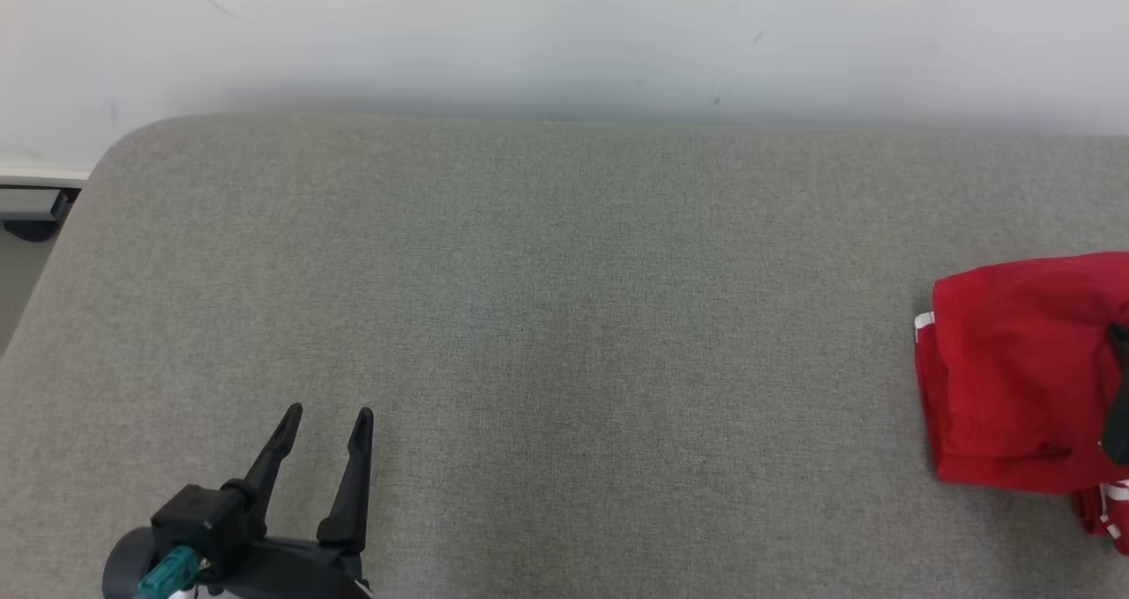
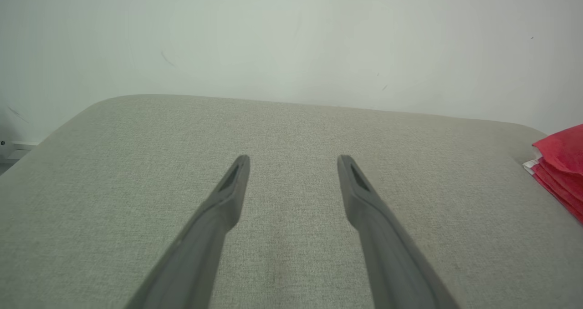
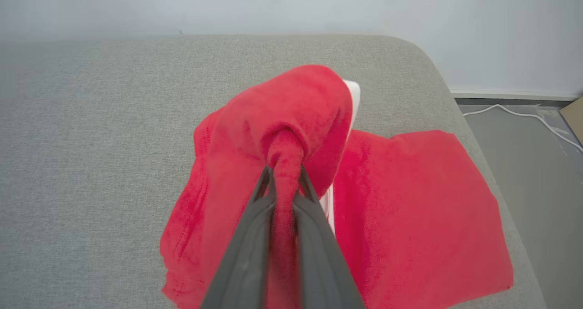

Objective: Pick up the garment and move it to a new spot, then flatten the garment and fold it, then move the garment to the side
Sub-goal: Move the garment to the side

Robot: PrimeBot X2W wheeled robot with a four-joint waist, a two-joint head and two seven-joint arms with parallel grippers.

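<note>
The right gripper [image 3: 284,178] is clamped on a bunched fold of the red garment [image 3: 410,209] at centre frame in the right wrist view, with the rest draped on the grey padded surface [image 3: 91,140]. In the head view the garment (white trim at its edge) lies at far right. The left gripper [image 1: 329,414], fingers spread and empty, sits lower left.

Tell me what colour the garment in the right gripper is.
The garment is red with white trim, clearest in the right wrist view.
</note>
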